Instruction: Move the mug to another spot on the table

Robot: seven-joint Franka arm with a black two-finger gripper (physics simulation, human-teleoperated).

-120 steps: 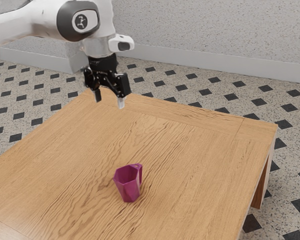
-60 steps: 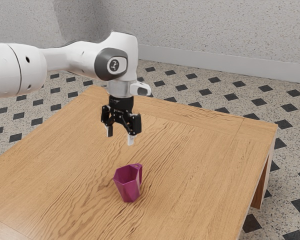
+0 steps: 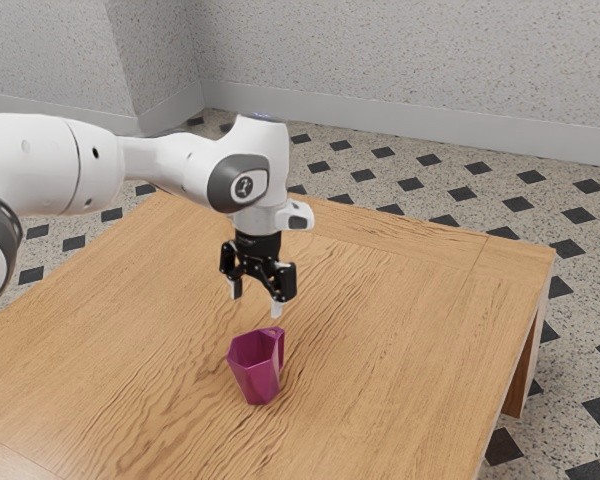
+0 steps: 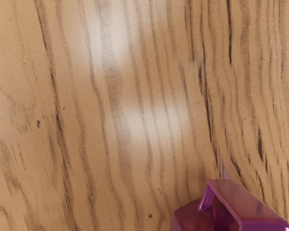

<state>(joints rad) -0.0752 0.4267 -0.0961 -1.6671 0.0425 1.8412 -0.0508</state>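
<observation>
Your gripper (image 3: 255,302) hangs jaws spread, empty; purple mug (image 3: 257,366) just below it, upright on the wooden table (image 3: 410,330).

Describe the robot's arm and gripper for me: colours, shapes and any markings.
The arm is made of smooth, rounded white segments. Its last joint carries a round grey joint cap with a small white emblem in the middle. Below that sits a compact black gripper with two short fingers that end in pale tips. No cables show.
</observation>
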